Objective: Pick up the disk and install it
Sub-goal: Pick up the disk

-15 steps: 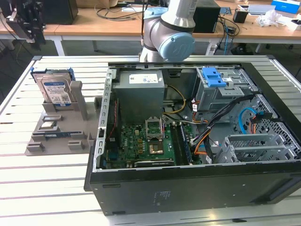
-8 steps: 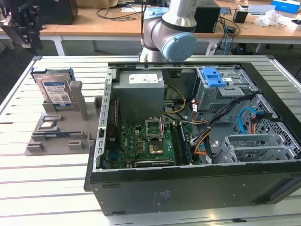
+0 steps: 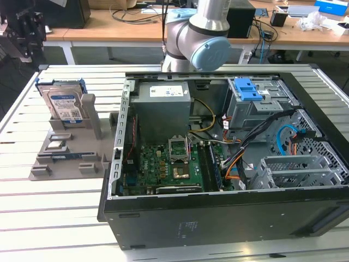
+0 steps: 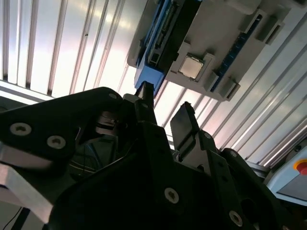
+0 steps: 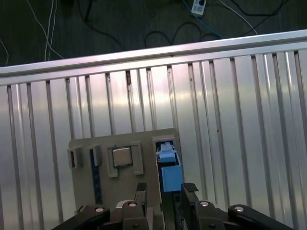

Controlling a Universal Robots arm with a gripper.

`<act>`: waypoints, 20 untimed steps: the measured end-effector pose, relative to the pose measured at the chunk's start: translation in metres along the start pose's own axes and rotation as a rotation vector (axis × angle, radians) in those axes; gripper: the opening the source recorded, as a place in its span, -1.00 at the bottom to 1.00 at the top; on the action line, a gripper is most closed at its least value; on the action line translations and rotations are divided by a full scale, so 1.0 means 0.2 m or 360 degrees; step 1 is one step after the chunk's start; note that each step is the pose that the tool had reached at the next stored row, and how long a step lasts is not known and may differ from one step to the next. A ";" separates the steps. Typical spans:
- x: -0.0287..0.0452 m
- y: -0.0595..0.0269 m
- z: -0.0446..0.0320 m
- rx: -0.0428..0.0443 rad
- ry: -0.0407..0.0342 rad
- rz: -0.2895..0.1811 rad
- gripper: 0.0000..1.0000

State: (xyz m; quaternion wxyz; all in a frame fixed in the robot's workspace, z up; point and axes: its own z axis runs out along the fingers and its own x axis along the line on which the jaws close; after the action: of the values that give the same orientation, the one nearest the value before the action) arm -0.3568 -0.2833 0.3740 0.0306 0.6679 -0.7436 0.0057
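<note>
— Where is the disk [image 5: 169, 167] from your jaws?
— In the first wrist view you have it beyond the fingertips, in line with the gap between them and apart from both. It stands on edge in the grey holder [image 5: 81, 177].
— And your gripper [image 5: 164, 188]?
— Released: your two fingers [image 5: 140, 189] stand apart and grasp nothing. A square chip [image 5: 121, 156] lies in the holder just beside the disk, towards one finger's side
</note>
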 end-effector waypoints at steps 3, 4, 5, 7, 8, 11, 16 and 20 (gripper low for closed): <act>-0.004 -0.023 0.018 0.0001 0.0000 -0.0011 -0.16; -0.004 -0.025 0.027 0.0001 0.0000 -0.0012 -0.16; -0.005 -0.026 0.036 0.0001 0.0000 -0.0012 -0.16; -0.006 -0.027 0.058 0.0001 0.0000 -0.0013 -0.16; -0.007 -0.027 0.073 0.0001 0.0000 -0.0012 -0.16; -0.008 -0.028 0.104 0.0001 0.0000 -0.0013 -0.16; -0.014 -0.030 0.167 0.0003 0.0002 -0.0051 -0.16; -0.030 -0.030 0.197 0.0006 0.0004 -0.0122 -0.16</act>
State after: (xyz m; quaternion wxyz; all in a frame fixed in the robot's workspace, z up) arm -0.3517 -0.2799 0.3340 0.0304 0.6959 -0.7174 0.0068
